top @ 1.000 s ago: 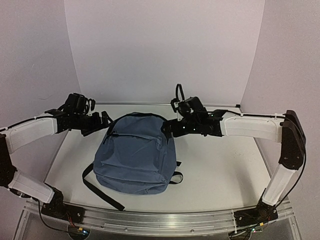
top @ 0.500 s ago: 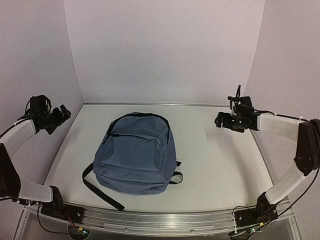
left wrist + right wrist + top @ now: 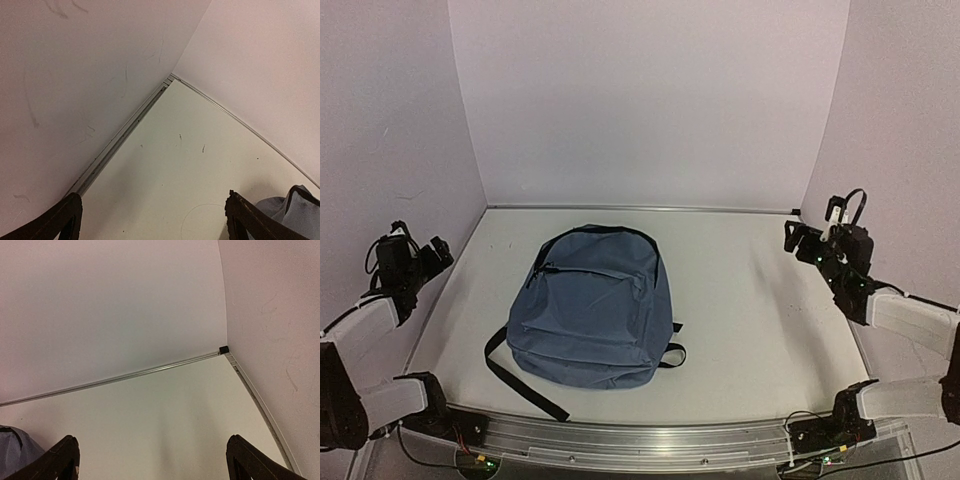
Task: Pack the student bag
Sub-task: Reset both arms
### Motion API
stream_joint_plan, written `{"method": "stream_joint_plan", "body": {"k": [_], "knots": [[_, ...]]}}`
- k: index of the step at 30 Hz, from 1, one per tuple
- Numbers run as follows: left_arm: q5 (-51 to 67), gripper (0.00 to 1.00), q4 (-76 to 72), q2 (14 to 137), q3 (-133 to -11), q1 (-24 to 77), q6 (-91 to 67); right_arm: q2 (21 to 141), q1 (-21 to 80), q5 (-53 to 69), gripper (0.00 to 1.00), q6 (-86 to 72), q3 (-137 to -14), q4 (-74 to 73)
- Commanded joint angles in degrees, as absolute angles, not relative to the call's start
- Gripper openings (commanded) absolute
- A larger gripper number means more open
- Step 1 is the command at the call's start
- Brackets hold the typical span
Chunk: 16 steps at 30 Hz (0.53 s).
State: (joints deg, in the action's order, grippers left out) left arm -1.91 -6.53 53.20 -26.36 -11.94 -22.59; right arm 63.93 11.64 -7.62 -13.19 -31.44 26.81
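Student bag (image 3: 590, 305) lies flat on the table (image 3: 760, 310), a little left of its middle, with its top toward the far edge and its black straps (image 3: 525, 385) trailing toward the near edge. We see the left gripper (image 3: 438, 250) by the left edge and the right gripper (image 3: 800, 242) by the right edge. Both have their jaws spread wide, hold nothing, and are well apart from the bag.

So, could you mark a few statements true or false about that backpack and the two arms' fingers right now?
1. The backpack lies flat on the table. True.
2. A black strap trails toward the near edge. True.
3. The left fingers hold that strap. False: they are open and empty, off at the table's left side.
4. The right fingers rest on the backpack. False: they are open, off at the table's right side.
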Motion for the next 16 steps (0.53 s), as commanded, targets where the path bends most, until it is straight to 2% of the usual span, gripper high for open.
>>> {"method": "stream_joint_plan", "body": {"k": [1, 16], "knots": [[-5.6, 1.00, -13.0, 51.7, -23.6, -12.0, -19.9, 63.9, 11.6, -10.7, 0.98, -10.3, -23.1, 45.5], [-3.3, 1.00, -15.1, 51.7, -21.5, -12.0, -19.3, 62.1, 11.6, -10.5, 0.98, -8.8, -20.7, 47.7]]}}
